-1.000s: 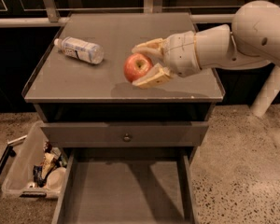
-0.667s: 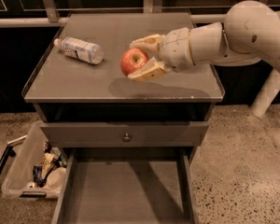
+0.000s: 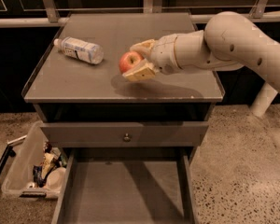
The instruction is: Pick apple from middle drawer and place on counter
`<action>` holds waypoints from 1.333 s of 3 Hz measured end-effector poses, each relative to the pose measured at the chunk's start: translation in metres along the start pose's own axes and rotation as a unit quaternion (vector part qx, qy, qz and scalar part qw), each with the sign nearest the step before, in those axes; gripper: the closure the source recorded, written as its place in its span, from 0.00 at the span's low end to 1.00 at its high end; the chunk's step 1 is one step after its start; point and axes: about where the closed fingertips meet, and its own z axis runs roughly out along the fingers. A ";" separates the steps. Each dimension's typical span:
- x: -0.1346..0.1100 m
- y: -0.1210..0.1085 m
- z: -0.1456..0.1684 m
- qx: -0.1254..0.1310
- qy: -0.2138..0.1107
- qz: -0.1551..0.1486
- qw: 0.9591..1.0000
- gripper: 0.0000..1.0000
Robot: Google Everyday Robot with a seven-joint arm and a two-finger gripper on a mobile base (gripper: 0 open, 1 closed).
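Note:
The red apple (image 3: 129, 61) with yellowish patches is held between my gripper's (image 3: 136, 60) two tan fingers, just above the middle of the counter (image 3: 84, 85). The gripper is shut on the apple and reaches in from the right on a thick white arm (image 3: 233, 43). The apple's shadow falls on the counter right under it. The middle drawer (image 3: 126, 190) stands pulled out below, its flat grey floor bare.
A clear plastic water bottle (image 3: 80, 50) lies on its side on the counter's left rear. A shut drawer front with a small round knob (image 3: 126, 137) sits above the open drawer. A clear bin of clutter (image 3: 35, 169) stands on the speckled floor at the left.
My gripper has carried the apple a little to the left over the counter, and the arm has stretched farther across.

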 end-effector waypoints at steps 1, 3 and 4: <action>0.016 -0.014 0.010 0.033 0.019 0.039 0.999 1.00; 0.038 -0.039 0.017 0.065 0.022 0.094 0.993 1.00; 0.052 -0.044 0.025 0.064 0.021 0.116 0.991 1.00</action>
